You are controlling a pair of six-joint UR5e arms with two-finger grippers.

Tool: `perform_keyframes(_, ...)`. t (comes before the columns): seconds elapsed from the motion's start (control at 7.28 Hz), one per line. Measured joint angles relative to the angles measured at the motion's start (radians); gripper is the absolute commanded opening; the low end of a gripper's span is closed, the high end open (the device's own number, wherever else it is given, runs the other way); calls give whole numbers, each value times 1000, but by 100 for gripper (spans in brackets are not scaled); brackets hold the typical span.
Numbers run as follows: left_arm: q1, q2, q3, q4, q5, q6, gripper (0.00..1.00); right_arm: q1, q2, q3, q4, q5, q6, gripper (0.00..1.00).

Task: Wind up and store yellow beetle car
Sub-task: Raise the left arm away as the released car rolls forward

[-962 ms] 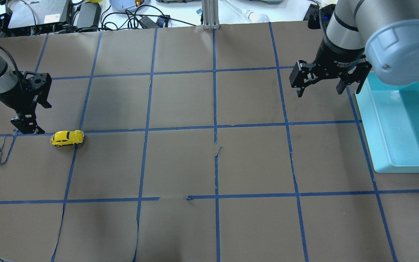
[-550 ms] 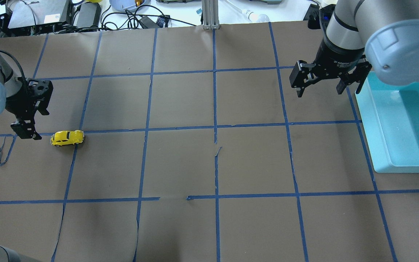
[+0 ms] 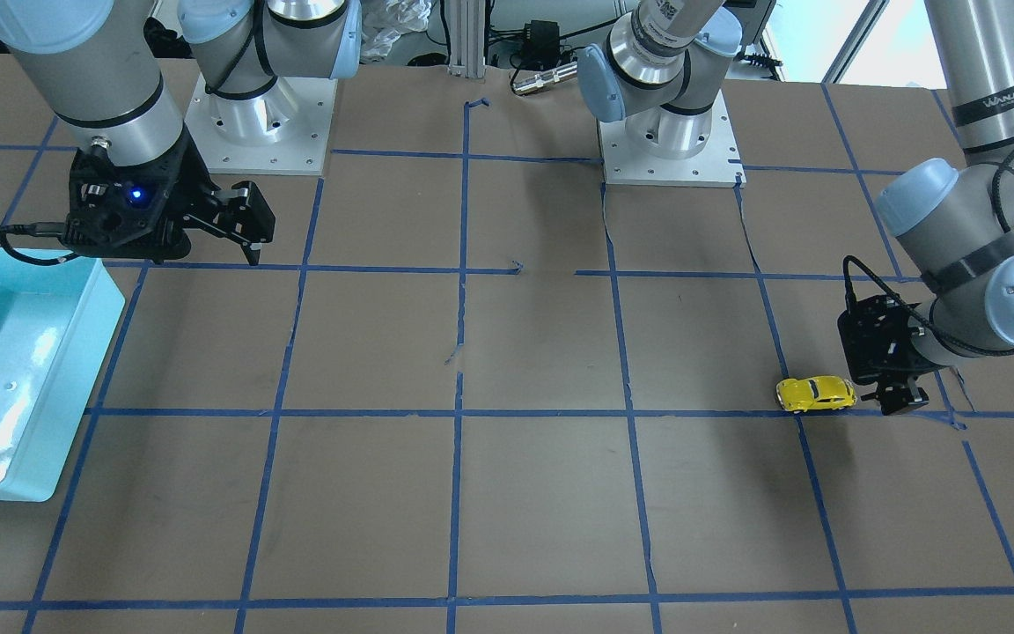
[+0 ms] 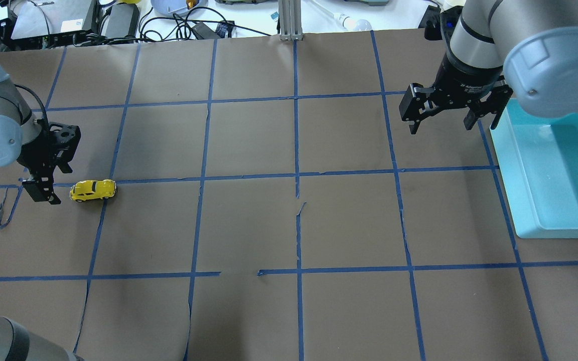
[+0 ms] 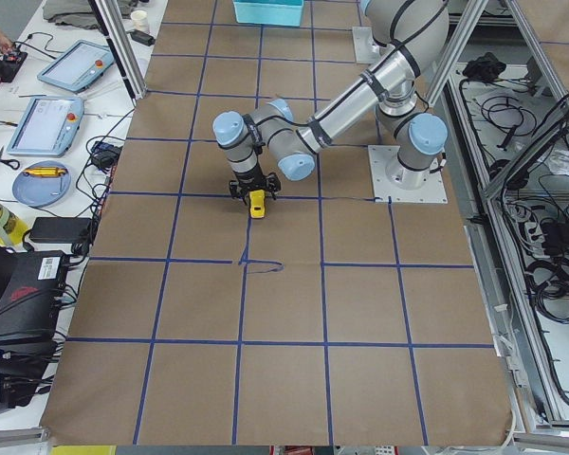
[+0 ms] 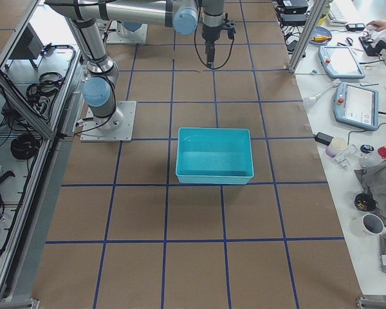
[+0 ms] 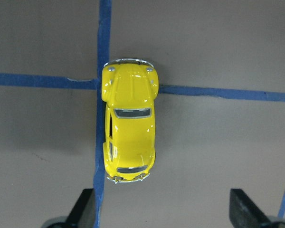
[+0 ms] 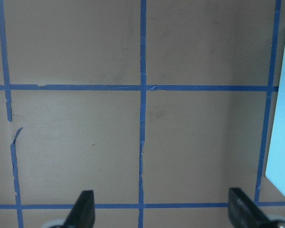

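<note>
Left gripper [image 7: 164,212]: fingers [image 7: 85,210] spread wide, nothing pinched. Only the two tips show at the bottom of the left wrist view. The yellow beetle car [image 7: 129,126] sits at 12 o'clock from the gap, ahead of the tips and not between them, with no contact visible. The car's nose points to 12 o'clock, away from the gripper, and its rear bumper is nearest the tips. It stands on its wheels on a crossing of blue tape [image 7: 213,92], with one side along the tape line that runs 12 to 6. In the overhead view the car is at the 9 o'clock side of the table [image 4: 249,225], and the left gripper is just beside it, at 9 o'clock from the car. How high the gripper is above the paper can't be told.

Right gripper [image 8: 164,212]: fingers [image 8: 85,209] spread wide, empty, over bare brown paper and tape grid. In the overhead view it is at about 2 o'clock on the table, well apart from the car. A teal bin [image 4: 560,231] sits just beside it at 3 to 4 o'clock, and nothing shows in the part of the bin that is visible.
</note>
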Motion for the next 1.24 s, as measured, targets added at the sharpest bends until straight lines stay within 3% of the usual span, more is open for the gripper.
perform_keyframes(0.69, 22, -15, -42, -11, -8, -8, 100, 0, 0, 0, 0, -1, 1, 100)
perform_keyframes(1.24, 12, 19, -21, -17, -37, -49, 100, 0, 0, 0, 0, -1, 1, 100)
